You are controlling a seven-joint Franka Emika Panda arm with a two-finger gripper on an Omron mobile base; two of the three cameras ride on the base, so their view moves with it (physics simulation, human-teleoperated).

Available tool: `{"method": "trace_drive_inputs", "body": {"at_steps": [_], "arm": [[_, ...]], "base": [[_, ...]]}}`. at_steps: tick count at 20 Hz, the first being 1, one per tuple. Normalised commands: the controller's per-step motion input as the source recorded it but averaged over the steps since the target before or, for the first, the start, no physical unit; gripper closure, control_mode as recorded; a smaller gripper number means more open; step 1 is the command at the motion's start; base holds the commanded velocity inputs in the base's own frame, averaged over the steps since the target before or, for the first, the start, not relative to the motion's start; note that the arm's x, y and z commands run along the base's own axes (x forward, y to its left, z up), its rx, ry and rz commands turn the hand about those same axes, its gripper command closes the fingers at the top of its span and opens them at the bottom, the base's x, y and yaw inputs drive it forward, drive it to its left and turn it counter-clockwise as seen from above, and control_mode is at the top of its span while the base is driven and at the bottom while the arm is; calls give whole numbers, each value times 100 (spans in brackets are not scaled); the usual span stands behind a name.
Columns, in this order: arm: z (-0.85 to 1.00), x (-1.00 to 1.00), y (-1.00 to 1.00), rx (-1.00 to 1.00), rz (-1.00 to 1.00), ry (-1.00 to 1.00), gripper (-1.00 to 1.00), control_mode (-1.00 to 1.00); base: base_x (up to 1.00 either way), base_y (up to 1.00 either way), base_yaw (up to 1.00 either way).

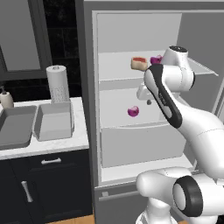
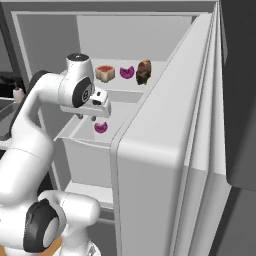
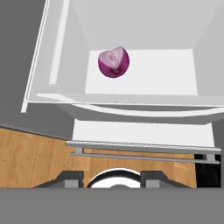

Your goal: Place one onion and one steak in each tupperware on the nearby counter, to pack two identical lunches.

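Tupperware first: the two plain grey rectangular tray-like containers sit on the white marble-look counter (image 1: 65,142) in the left base view, one (image 1: 53,121) near the counter's right edge just in front of the white paper-towel roll (image 1: 57,83), the other (image 1: 15,127) toward the left edge. Neither shows any food in it that I can make out. Inside the open white fridge (image 1: 140,109), a purple halved onion (image 1: 133,111) lies on the middle shelf, with a reddish-brown steak slab (image 1: 139,63) and a second purple onion (image 1: 155,59) up on the top shelf.

Right base view: the pincer (image 2: 87,117) hangs just above the lower onion (image 2: 101,127), jaws open and empty as far as I can tell. A darker brown lump (image 2: 144,72) sits by the top shelf's right edge.

Hand view: that onion (image 3: 113,62) lies well ahead of the dark fingertips (image 3: 70,178). Risk as I see it: dropping in with the jaws together would just knock the round half and roll it toward the shelf's back edge. The shelf's front lip also looks easy to clip.
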Motion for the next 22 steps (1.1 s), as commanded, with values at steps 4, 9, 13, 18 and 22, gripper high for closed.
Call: {"method": "trace_drive_inputs", "body": {"at_steps": [4,9,13,18,22], "arm": [[0,-4,-1,0,0,0,-100,-100],[-7,0,0,0,0,0,-100,-100],[-2,-2,0,0,0,-2,-100,-100],[33,0,0,0,0,-17,-100,-100],[77,5,0,0,2,-39,-100,-100]], "base": [[0,0,0],[0,0,0],[0,0,0],[0,0,0],[0,0,0]]}}
